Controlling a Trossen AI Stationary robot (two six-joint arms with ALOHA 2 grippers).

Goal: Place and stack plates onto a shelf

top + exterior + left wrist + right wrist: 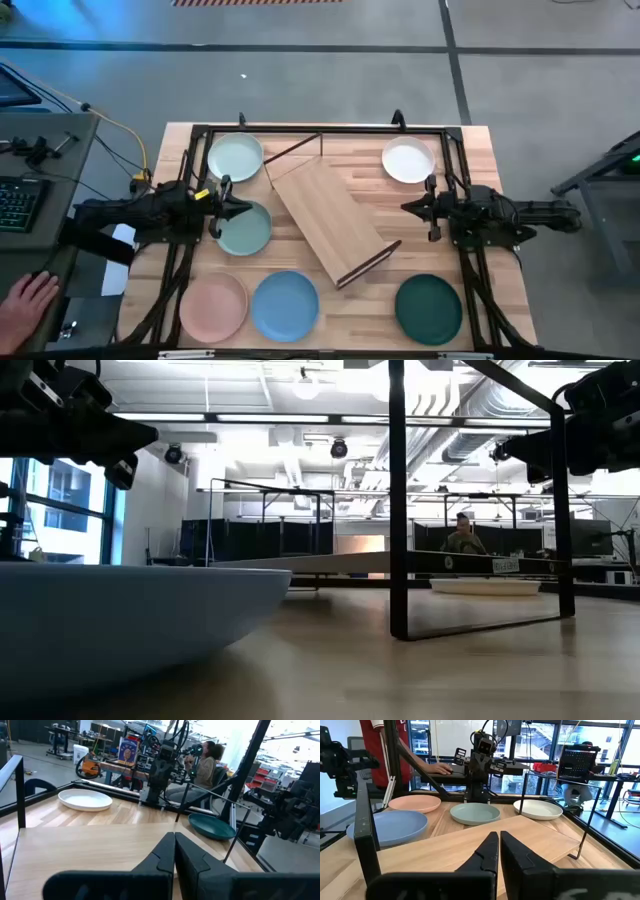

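Observation:
The light wood shelf [330, 218] stands slantwise mid-table on its dark end rods [398, 510]. Around it, flat on the table, lie the pale mint plate [235, 157], the sage green plate [245, 232], the white plate [408, 160], the pink plate [213, 305], the light blue plate [285, 303] and the dark teal plate [429, 307]. My left gripper [243, 207] is shut and empty, raised by the sage plate's far rim and pointing at the shelf [90, 845]. My right gripper [407, 207] is shut and empty, raised right of the shelf [470, 845].
A dark metal frame [320, 130] runs round the tabletop. A person's hand [30, 295] rests on a desk left of the table, beside a keyboard [15, 200]. People sit in the room beyond the table [205, 765]. Bare wood [390, 250] lies between the shelf and the right arm.

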